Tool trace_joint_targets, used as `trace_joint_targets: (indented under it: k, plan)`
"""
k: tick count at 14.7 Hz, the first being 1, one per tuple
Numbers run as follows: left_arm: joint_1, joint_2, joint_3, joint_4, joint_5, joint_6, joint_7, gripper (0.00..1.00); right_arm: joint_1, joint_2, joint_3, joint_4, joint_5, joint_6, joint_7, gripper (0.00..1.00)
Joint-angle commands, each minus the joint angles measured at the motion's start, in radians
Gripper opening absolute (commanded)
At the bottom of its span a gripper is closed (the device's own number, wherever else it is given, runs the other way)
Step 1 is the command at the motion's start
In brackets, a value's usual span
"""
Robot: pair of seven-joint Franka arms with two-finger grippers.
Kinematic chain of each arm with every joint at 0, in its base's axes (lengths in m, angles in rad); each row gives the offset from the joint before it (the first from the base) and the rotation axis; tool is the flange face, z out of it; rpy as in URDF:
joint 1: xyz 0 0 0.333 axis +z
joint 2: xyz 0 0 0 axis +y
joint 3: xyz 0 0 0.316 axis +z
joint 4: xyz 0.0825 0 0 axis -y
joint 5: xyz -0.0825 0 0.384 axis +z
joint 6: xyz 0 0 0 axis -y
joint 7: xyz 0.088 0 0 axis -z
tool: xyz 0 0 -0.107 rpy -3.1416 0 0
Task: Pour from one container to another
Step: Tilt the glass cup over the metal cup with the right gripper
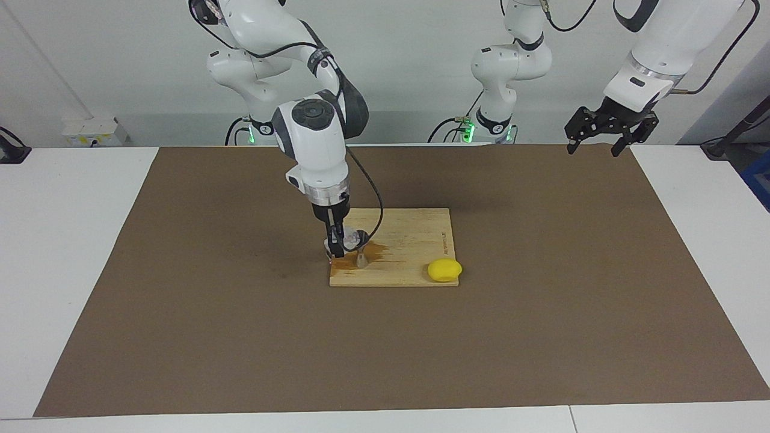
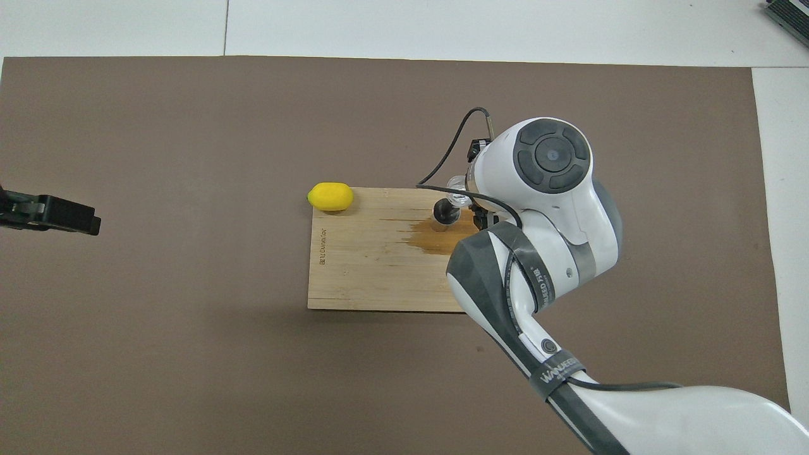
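Glass tumbler (image 1: 340,239) sits clamped in the right tool (image 1: 337,242), low over the cutting board (image 1: 409,240) at the board's right-arm end, just beside the steel jigger (image 1: 360,248). Seen from overhead, the tumbler lies at about one o'clock from the jigger. Jigger stands upright, long axis vertical, in a brown spill (image 2: 442,237). Left tool (image 1: 607,129), fingers apart, waits above the desk (image 1: 78,240) edge. Lemon (image 1: 444,270) rests at the board's left-arm end.
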Motion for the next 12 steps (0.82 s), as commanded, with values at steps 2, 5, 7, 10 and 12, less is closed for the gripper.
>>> trace_joint_targets:
  k: [2, 5, 7, 10, 12]
  plan:
    - [0.01, -0.006, -0.005, -0.003, 0.01, -0.012, 0.008, 1.0, 0.03, -0.014, 0.0, -0.026, -0.092, 0.008, 0.026, 0.0]
    - [0.01, -0.006, -0.005, -0.005, 0.01, -0.012, 0.008, 1.0, 0.036, -0.028, 0.002, -0.057, -0.164, 0.008, 0.024, 0.0]
    - [0.01, -0.006, -0.005, -0.003, 0.01, -0.012, 0.008, 1.0, 0.059, -0.04, 0.002, -0.081, -0.212, 0.008, 0.024, 0.0]
    - [0.01, -0.006, -0.005, -0.003, 0.01, -0.012, 0.008, 1.0, 0.06, -0.046, 0.002, -0.08, -0.235, -0.001, 0.024, 0.0]
    - [0.008, -0.006, -0.005, -0.005, 0.01, -0.012, 0.008, 1.0, 0.059, -0.041, 0.004, -0.061, -0.233, -0.016, 0.02, 0.0]
